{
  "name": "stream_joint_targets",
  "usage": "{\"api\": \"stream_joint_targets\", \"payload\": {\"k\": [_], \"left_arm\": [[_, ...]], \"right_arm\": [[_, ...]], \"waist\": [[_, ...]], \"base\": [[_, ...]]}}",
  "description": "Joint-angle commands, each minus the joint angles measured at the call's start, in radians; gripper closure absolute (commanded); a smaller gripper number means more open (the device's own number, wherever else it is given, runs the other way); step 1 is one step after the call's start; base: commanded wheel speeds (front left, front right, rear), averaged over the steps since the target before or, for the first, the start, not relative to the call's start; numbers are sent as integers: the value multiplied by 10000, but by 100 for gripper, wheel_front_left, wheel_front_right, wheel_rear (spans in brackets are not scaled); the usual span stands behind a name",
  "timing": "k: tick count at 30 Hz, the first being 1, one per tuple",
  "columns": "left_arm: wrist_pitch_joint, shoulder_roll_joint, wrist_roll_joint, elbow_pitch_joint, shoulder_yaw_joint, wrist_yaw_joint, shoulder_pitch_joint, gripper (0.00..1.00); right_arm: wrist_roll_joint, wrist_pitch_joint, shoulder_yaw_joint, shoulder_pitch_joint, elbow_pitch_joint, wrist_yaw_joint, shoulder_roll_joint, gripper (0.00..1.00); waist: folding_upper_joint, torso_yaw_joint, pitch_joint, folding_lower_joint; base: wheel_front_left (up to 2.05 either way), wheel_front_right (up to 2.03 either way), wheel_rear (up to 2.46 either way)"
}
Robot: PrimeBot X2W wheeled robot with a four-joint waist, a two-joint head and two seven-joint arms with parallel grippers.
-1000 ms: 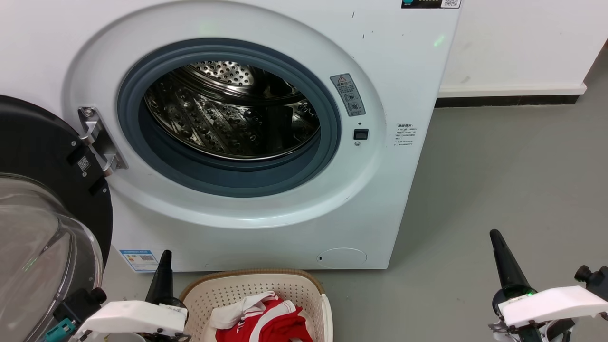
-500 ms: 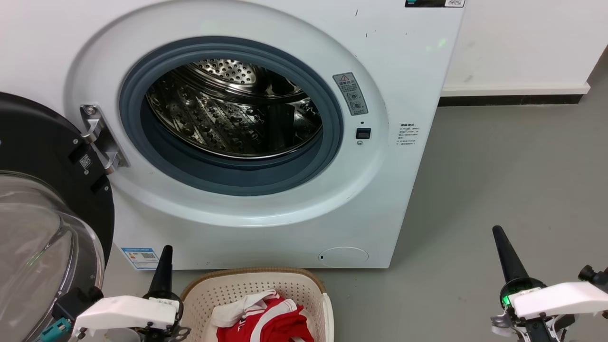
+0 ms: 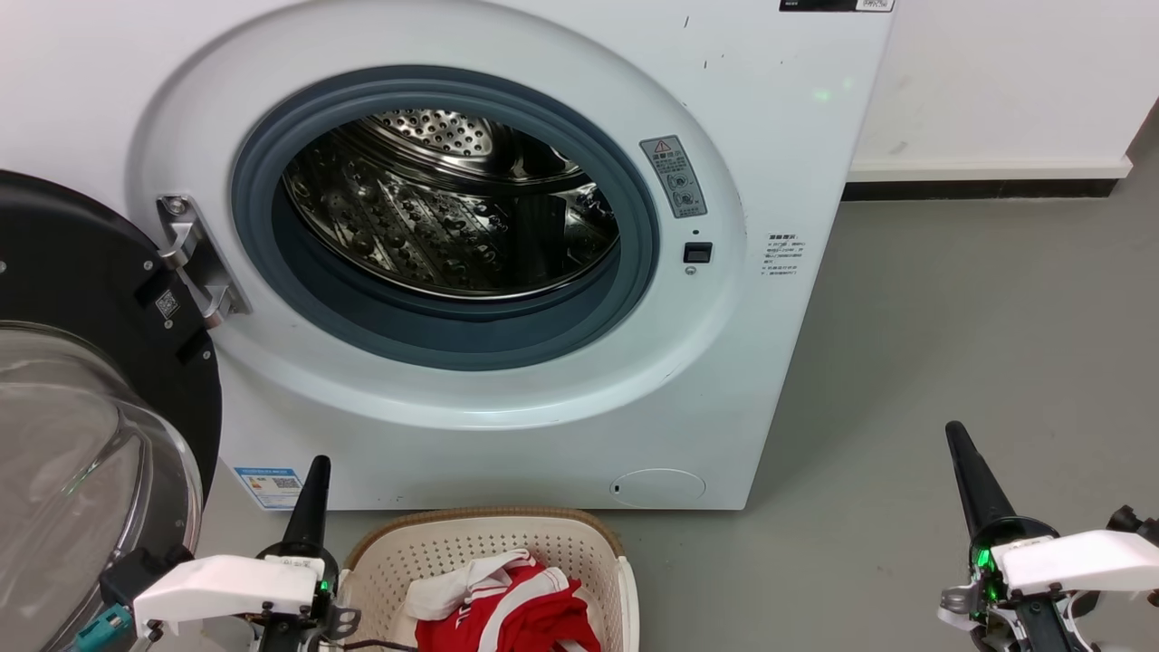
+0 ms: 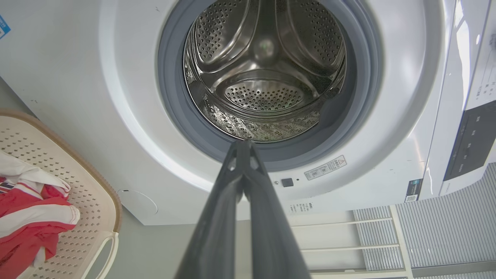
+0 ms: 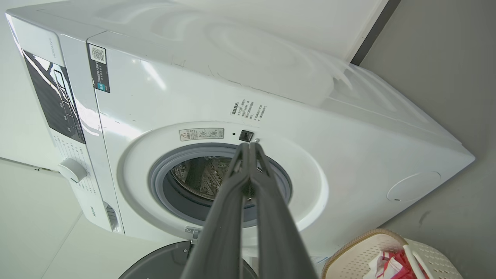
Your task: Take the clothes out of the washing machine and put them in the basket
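The white washing machine stands with its door swung open to the left. Its steel drum shows bare metal, with no fabric visible inside. Red and white clothes lie in the cream basket on the floor before the machine, also seen in the left wrist view and the right wrist view. My left gripper is shut and empty, left of the basket. My right gripper is shut and empty, far right over the floor.
Grey floor stretches right of the machine up to a white wall with a dark skirting. The open door's glass bowl bulges close beside my left arm.
The head camera has shifted slightly, so the whole scene sits a little differently. Both grippers stay shut and low; the clothes in the basket have not moved.
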Motion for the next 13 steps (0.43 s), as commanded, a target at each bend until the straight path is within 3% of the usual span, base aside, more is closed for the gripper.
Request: {"api": "stream_joint_targets", "payload": {"k": [1, 13], "left_arm": [[47, 3, -216, -31, 60, -84, -232, 100], [284, -17, -1258, 82, 143, -186, -367, 100]], "right_arm": [[225, 56, -35, -218, -4, 1, -41, 100], [1257, 226, -147, -381, 197, 1, -17, 100]], "waist": [[-1, 5, 3, -1], [-1, 54, 38, -1]], "base": [[0, 0, 0], [0, 0, 0]]}}
